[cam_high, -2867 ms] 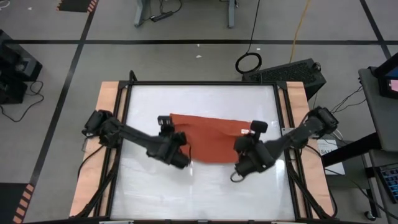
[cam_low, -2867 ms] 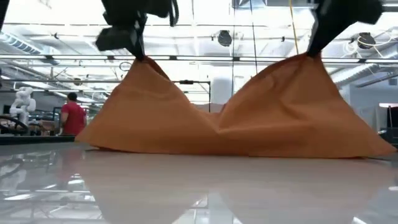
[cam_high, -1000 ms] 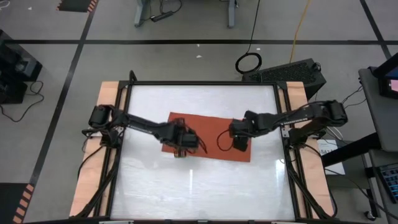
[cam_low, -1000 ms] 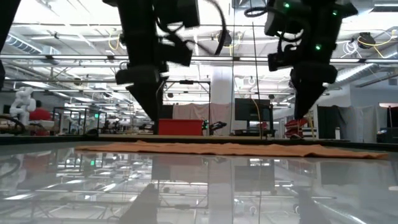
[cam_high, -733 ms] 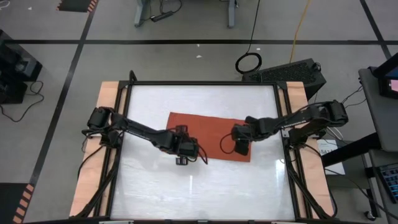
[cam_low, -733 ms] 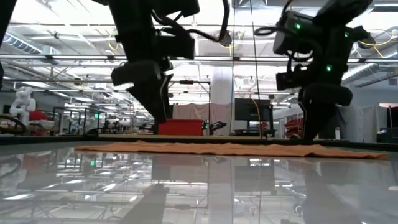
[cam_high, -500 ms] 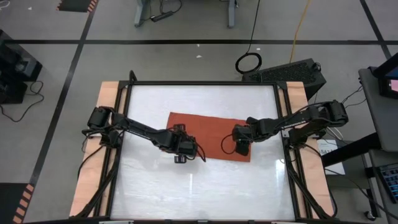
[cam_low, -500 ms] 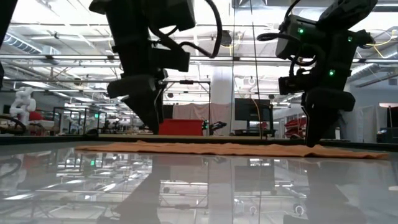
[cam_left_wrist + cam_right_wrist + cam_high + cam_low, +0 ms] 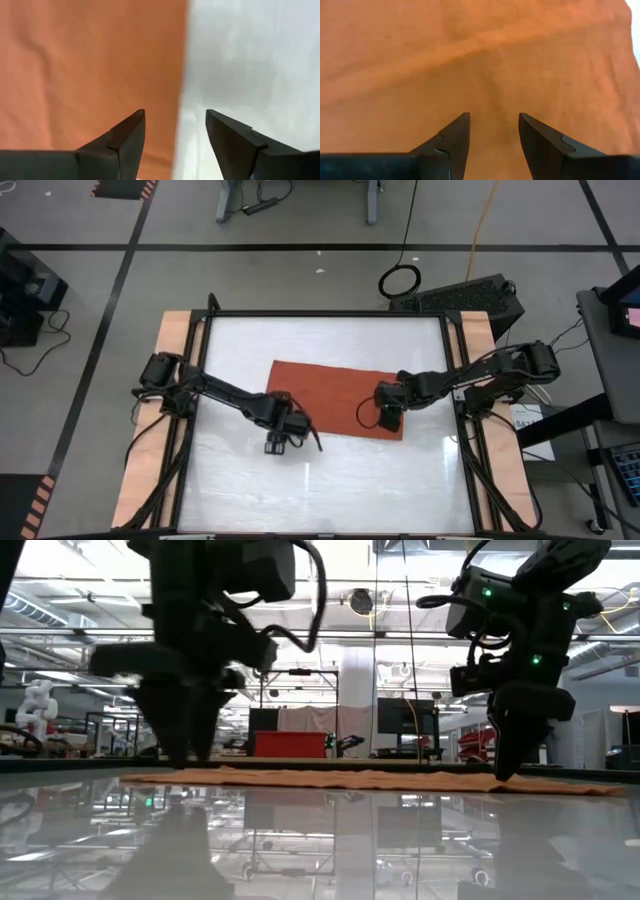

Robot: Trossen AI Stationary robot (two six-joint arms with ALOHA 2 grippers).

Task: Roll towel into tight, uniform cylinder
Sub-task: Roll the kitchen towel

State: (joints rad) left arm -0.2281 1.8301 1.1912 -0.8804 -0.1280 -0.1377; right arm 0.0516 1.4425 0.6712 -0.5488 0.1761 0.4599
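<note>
two grippers hung low over the rust-orange towel (image 9: 337, 398), which lay flat and unrolled near the middle of the white tabletop (image 9: 325, 340), its long sides running across between the arms. we judged that no rolling had begun yet: in the low view the towel (image 9: 370, 780) sat as a thin, even strip on the glossy surface with only slight ripples.

our left gripper (image 9: 277, 442) hovered at the towel's near-left corner. in its wrist view the fingers stood apart with nothing between them, one over the fabric and one over bare table, straddling the cloth's edge (image 9: 182, 90). we took that placement as a line-up for pinching the edge, since a roll has to start from a free border.

our right gripper (image 9: 389, 420) hung over the towel's right end, just inside the near edge. its fingers were also spread and empty, and both pointed down at cloth (image 9: 490, 60) crossed by a shallow crease. in the low view its tips (image 9: 512, 768) came down almost to the fabric; whether they touched it we could not tell.

with the two grippers set at opposite ends of one long side, we judged the aim was to lift that side evenly so the cylinder would come out uniform.
</note>
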